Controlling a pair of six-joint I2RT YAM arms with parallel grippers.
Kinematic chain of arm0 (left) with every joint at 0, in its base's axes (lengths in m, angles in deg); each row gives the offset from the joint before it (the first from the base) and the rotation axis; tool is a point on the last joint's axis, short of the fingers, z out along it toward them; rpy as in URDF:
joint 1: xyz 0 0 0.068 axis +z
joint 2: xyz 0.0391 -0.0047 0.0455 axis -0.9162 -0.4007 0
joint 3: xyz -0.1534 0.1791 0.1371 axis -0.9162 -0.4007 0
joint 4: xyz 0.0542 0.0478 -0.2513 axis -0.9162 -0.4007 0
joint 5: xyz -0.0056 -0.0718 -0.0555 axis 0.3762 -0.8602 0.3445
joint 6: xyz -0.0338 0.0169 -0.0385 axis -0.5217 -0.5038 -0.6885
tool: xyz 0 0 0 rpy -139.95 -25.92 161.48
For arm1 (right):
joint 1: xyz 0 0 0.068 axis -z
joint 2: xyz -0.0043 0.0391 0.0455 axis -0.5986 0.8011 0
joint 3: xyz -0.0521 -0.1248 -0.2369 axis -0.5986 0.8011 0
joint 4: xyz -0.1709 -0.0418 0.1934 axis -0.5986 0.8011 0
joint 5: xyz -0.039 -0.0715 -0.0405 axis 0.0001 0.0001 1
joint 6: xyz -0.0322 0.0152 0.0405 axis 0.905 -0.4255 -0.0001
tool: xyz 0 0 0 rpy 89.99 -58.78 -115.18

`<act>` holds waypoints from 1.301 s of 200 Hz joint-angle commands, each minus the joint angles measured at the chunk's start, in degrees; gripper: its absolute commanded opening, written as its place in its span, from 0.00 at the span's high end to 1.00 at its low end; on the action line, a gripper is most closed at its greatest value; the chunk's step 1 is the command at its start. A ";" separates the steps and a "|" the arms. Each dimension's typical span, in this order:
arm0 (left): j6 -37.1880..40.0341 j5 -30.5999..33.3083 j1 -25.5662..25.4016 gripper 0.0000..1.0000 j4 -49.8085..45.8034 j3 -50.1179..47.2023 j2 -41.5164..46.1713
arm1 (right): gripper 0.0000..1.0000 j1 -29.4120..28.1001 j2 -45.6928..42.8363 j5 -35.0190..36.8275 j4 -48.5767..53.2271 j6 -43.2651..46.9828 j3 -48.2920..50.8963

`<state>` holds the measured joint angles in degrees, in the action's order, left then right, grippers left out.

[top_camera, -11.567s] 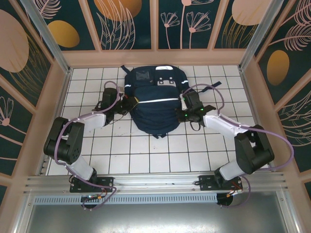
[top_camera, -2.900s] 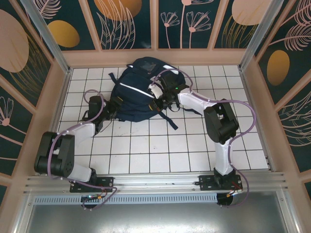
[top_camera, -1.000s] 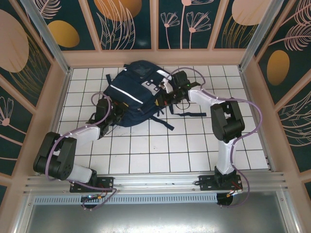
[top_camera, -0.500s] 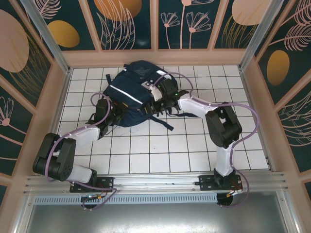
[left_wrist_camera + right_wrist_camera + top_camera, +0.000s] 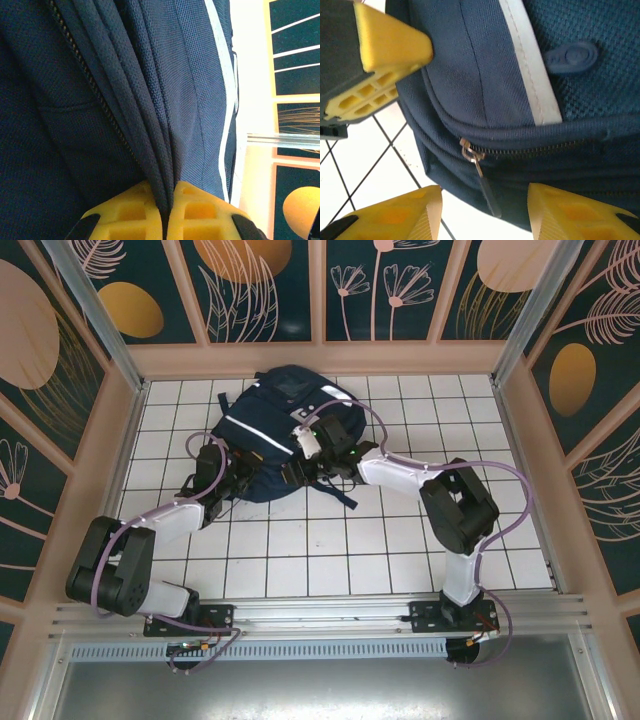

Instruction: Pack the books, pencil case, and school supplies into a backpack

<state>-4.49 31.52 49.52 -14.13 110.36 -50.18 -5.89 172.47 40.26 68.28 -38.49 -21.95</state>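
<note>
The backpack (image 5: 270,425) lies at 12 o'clock on the tiled floor (image 5: 330,550); left gripper (image 5: 165,212), at its 8 o'clock, pinches a backpack fold; right gripper (image 5: 484,196) gapes wide, zipper pull (image 5: 481,172) between its fingers; strap (image 5: 345,495) trails toward 5 o'clock.

**Backpack (image 5: 268,435):** far end set against the far wall (image 5: 320,358), closing that side.

**Left of backpack:** left gripper (image 5: 167,200) clamped on a fabric fold. The left arm (image 5: 175,515) bars the near-left flank.

**Near-right edge of backpack:** right gripper (image 5: 482,212), jaws spread either side of the zipper pull (image 5: 481,172). The right arm (image 5: 395,472) lies across this approach.

**Just near of backpack:** loose strap (image 5: 340,492) trailing over the tiles.

**Tiled floor (image 5: 330,560):** bare and passable between the arms on the backpack's near side, and to its right.
</note>
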 commanded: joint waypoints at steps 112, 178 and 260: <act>-0.84 2.79 0.31 1.00 3.47 -0.04 2.57 | 0.82 -3.31 3.02 10.38 0.00 0.29 1.42; -0.32 3.45 0.40 1.00 2.37 -0.87 2.63 | 1.00 -0.05 -2.60 17.32 2.85 5.61 3.08; 1.74 2.40 0.37 1.00 0.16 0.04 3.74 | 0.77 9.80 -6.43 20.37 2.95 4.51 5.95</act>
<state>-4.95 30.67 48.23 -13.41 109.22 -48.87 -1.71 169.65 49.39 68.30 -33.20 -18.32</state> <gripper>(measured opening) 0.056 0.046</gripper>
